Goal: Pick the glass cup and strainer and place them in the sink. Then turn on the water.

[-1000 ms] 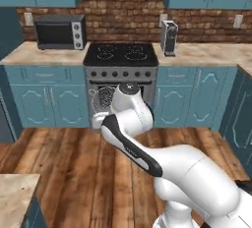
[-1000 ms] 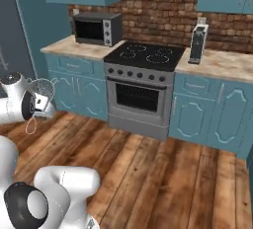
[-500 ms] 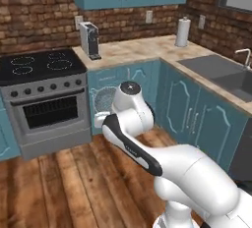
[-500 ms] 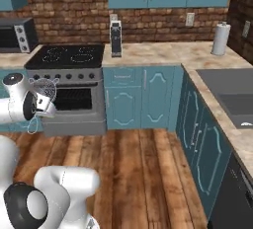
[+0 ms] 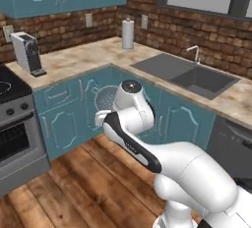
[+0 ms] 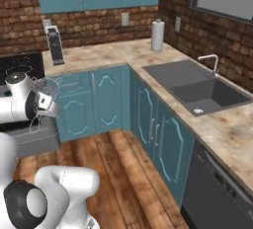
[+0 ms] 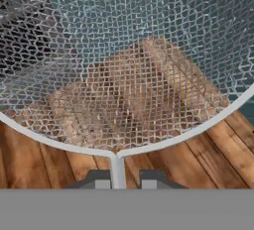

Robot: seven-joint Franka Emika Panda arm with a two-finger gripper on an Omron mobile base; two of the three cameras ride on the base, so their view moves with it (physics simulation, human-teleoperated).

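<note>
One item, the strainer point(image 7: 124, 75), is pinched by its handle in the hand point(image 7: 121, 182), away from the sink point(image 6: 207, 92); placing it and the water remain.

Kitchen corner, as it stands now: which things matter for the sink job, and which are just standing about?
Job:
- round silvery wire-mesh strainer, handle clamped in the hand
- dark grey rectangular sink
- slim silver faucet

Standing about:
- white paper towel roll
- grey coffee machine
- black stove
</note>
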